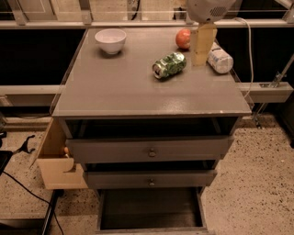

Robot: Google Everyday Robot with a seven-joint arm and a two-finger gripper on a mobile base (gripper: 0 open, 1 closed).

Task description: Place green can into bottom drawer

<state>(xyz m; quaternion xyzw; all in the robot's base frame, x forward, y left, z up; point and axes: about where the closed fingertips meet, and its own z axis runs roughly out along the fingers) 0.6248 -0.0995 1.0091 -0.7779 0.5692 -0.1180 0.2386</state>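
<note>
We see the gripper [202, 54] at about one o'clock on the grey cabinet top [128, 92], hanging down from the white arm housing [207, 8] at the upper edge of the view. It shows as one pale yellow slab pointing downward. We cannot tell from this angle whether it is spread or closed, nor whether its lower end rests on the top or hangs above it. It stands between the red apple [182, 38] at its ten o'clock and the clear bottle [219, 58] at its three o'clock, overlapping the edges of both in the view, so we cannot say whether it touches either.

The green can [169, 65] lies on its side on the cabinet top, just beside the gripper at the gripper's eight o'clock. A thin strip of grey surface shows between the two, so they are apart. One silver end of the can faces down and to the left. A white bowl [110, 40] sits well apart, at eleven o'clock on the top.

At six o'clock, below the two knobbed upper drawers [149, 149], the bottom drawer [151, 209] is pulled out toward us, its dark inside exposed. A tan box [55, 165] stands at the cabinet's eight o'clock.
</note>
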